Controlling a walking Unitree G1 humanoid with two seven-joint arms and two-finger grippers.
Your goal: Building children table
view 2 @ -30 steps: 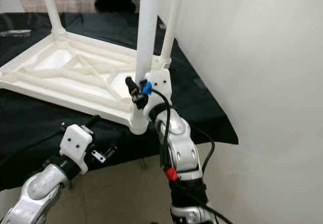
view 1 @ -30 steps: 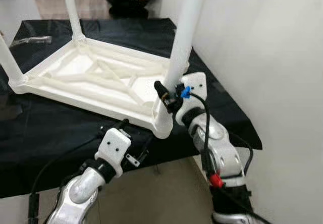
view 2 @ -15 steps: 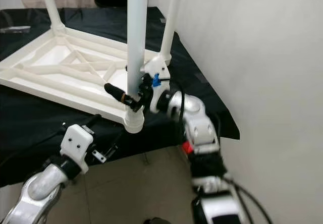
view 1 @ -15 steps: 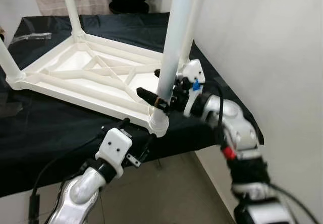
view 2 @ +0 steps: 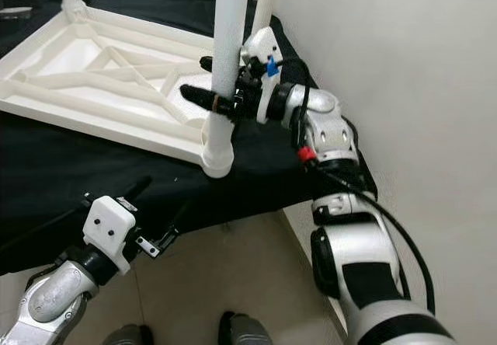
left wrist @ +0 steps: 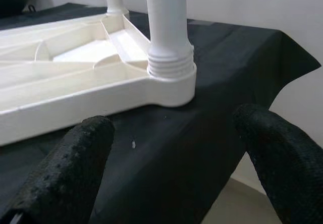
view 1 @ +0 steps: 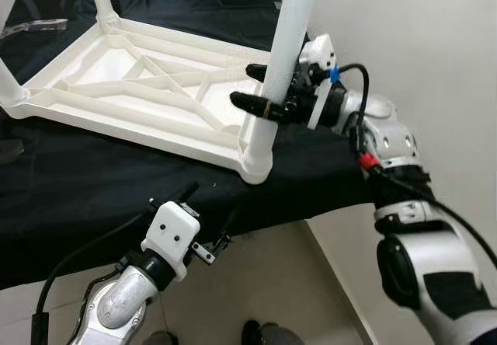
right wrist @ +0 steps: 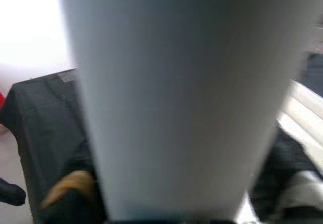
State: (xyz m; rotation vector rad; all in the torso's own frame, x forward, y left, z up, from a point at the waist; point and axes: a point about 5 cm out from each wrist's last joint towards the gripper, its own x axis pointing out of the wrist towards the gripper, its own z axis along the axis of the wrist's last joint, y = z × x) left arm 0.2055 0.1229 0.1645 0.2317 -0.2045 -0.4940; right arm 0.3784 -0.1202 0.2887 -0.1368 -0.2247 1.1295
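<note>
A black cloth (view 1: pixel 93 189) covers the work surface, set against a plain white wall, and on it lies the white plastic tabletop (view 1: pixel 140 100) turned underside up, ribs showing, with legs rising from its corners. All the action is at the near corner: the right gripper (view 1: pixel 260 88) reaches in from the wall side with its two black fingers (view 1: pixel 247 102) straddling the near leg (view 1: pixel 283 57), one on each side of the tube, closed around it well above the corner socket (view 1: pixel 256 162). The right wrist camera has the white tube pressed right up between the fingers. The leg stands upright, its long axis running straight up and crossing the horizontal fingers at a right angle, so any turn of the wrist would, I judge, spin it about that axis. From the left wrist camera, screw threads (left wrist: pixel 170 63) peek out above the socket collar, which suggests the leg is not fully seated and tightening is the step in hand. The left gripper (view 1: pixel 203 240) is held above table height at the table's front edge, fingers (left wrist: pixel 60 168) spread wide and holding nothing, with the same corner ahead of and below them; it is near, but the right arm is the one on the job.
</note>
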